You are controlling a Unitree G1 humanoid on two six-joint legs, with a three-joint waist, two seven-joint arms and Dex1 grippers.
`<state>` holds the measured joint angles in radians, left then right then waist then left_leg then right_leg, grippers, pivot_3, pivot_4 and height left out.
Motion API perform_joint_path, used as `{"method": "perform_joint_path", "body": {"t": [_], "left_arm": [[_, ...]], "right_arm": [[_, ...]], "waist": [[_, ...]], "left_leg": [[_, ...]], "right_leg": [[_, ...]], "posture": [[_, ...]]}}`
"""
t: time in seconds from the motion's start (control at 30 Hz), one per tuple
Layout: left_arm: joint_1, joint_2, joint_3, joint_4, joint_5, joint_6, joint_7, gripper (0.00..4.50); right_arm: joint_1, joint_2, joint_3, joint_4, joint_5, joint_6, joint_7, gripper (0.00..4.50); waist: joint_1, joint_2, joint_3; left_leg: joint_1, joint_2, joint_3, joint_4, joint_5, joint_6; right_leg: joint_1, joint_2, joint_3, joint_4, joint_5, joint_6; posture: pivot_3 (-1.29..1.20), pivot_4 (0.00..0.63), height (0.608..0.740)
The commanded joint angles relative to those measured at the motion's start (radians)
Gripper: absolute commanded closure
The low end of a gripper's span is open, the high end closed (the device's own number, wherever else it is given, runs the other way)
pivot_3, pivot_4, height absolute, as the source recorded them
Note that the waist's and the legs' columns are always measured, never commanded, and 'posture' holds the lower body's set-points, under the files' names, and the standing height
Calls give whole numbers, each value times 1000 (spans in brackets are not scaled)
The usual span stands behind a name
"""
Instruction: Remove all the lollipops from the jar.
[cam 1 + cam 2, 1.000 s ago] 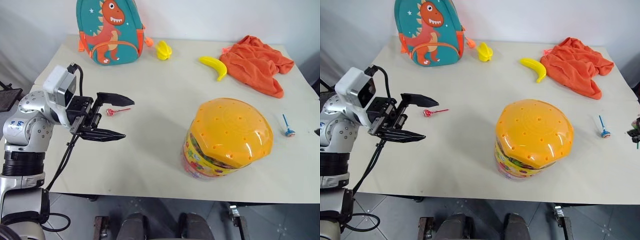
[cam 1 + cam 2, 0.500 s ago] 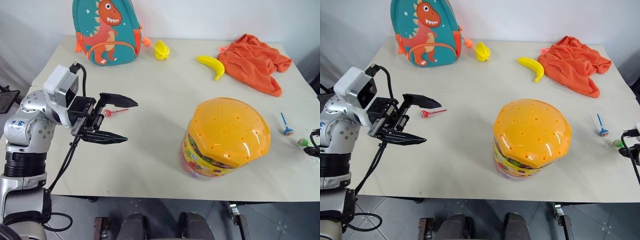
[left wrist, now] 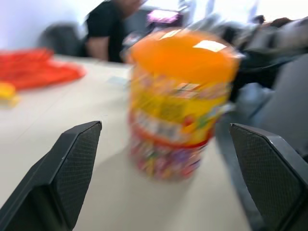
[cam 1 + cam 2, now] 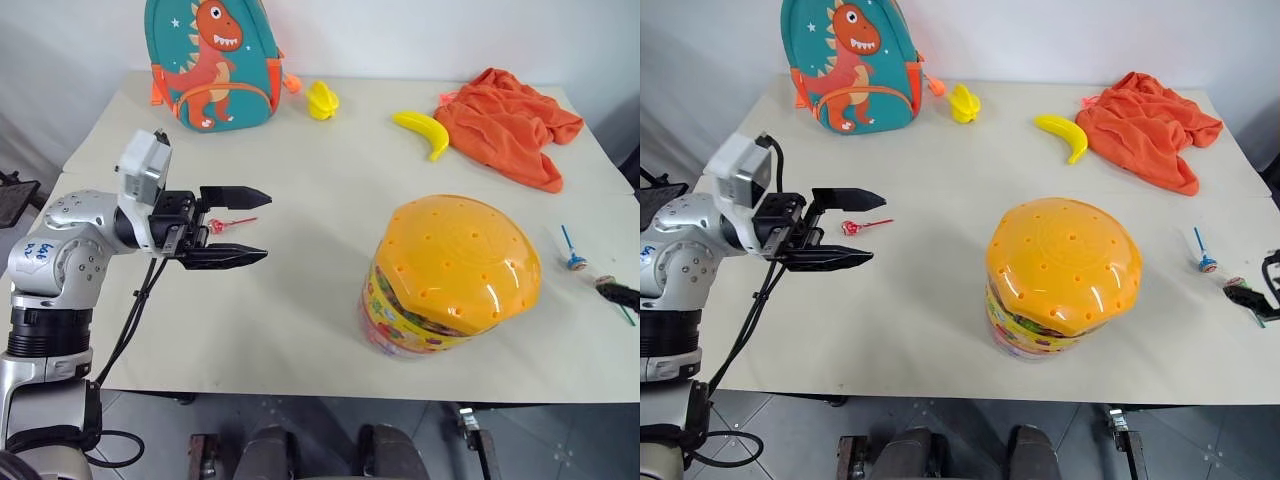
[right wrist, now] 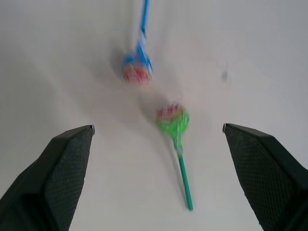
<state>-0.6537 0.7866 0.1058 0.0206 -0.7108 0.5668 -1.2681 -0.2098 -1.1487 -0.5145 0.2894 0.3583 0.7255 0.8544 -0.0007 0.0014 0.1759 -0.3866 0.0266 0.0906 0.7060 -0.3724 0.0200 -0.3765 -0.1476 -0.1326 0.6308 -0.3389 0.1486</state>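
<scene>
The jar (image 4: 455, 275) stands upright near the front edge of the tabletop (image 4: 330, 180), right of the middle, its orange domed lid (image 4: 460, 260) on. Through the printed wall I cannot tell whether anything is left inside. Three lollipops lie out on the tabletop: the red-stick one (image 4: 228, 222) toward the left edge, the blue-stick one (image 5: 137, 67) and the green-stick one (image 5: 174, 126) close together by the right edge. The right claw (image 5: 156, 144) hangs released over those two, grasping nothing; a careless sweep could roll them off that edge. The left claw (image 4: 240, 226), released too, faces the jar from the left, and reaching on could scatter the red-stick one or tip the jar.
</scene>
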Motion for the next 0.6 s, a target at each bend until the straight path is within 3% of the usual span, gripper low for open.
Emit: {"method": "perform_joint_path", "body": {"t": [0.03,0.17,0.4,0.6], "left_arm": [[29,-2,8,-4,77,-17,101,0],[76,-18,30,-19,21,39,89,0],[188,-33,70,-37,54,-17,130,0],[378,-53,141,-176,27,-56,143,0]], "right_arm": [[52,63,-187,-269,152,-57,114,17],[221,162,-227,-480,263,-102,276,17],[450,171,-114,-508,165,-357,496,17],[436,281,-56,-524,182,-396,389,17]], "waist": [[2,0,0],[15,-2,-1],[29,-2,0],[22,-2,0]], "left_leg": [[0,0,0,0,0,0],[0,0,-1,-1,0,0],[0,-3,-1,0,0,0],[2,0,-1,0,0,0]], "right_leg": [[0,0,0,0,0,0],[1,1,0,0,0,0],[2,-1,0,-1,1,1],[2,0,0,-1,0,1]], "posture": [[0,150,740],[0,150,740],[0,150,740],[0,150,740]]}}
